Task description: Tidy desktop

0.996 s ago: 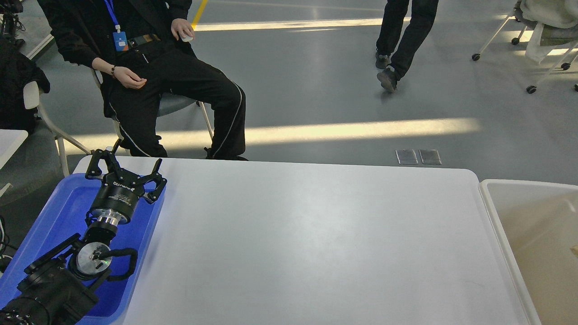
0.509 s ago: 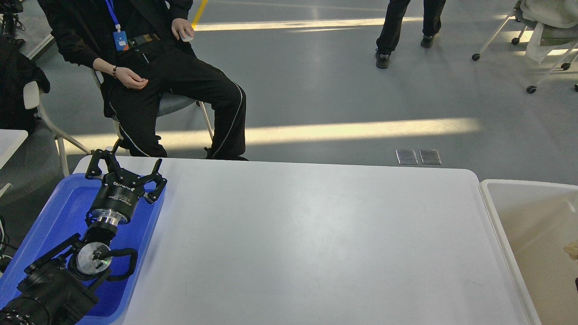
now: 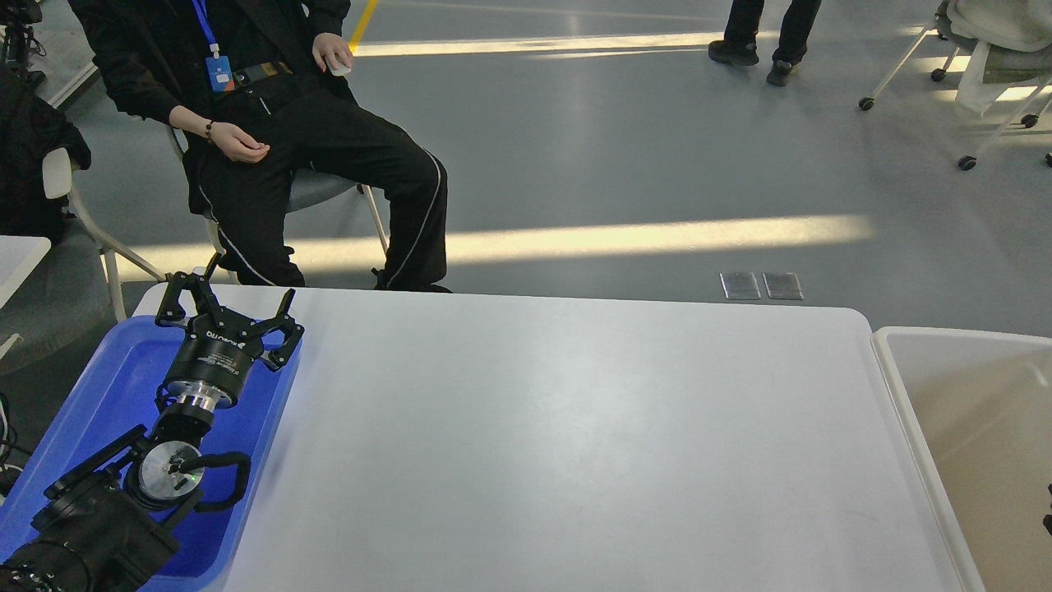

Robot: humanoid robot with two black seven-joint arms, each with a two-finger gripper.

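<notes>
The desktop point(image 3: 575, 427) is a wide, plain white tabletop with rounded corners, and nothing lies on its bare surface. My left gripper point(image 3: 238, 296) is open and empty, and it hovers over the far end of a blue tray point(image 3: 123, 370) at the table's left edge. My left arm lies along the tray. A thin dark sliver point(image 3: 1049, 503) shows at the right edge over the off-white bin point(image 3: 886, 353). It is too small to tell whether it is my right gripper or how its fingers stand.
A seated person in black point(image 3: 271, 123) is just behind the table's far left corner. Another person's feet point(image 3: 764, 62) are far back on the grey floor. Wheeled chairs point(image 3: 986, 74) stand at the back right.
A small beige thing seen over the bin at the right edge half a second ago is gone. The walking person has moved further away. My left arm has not moved.
</notes>
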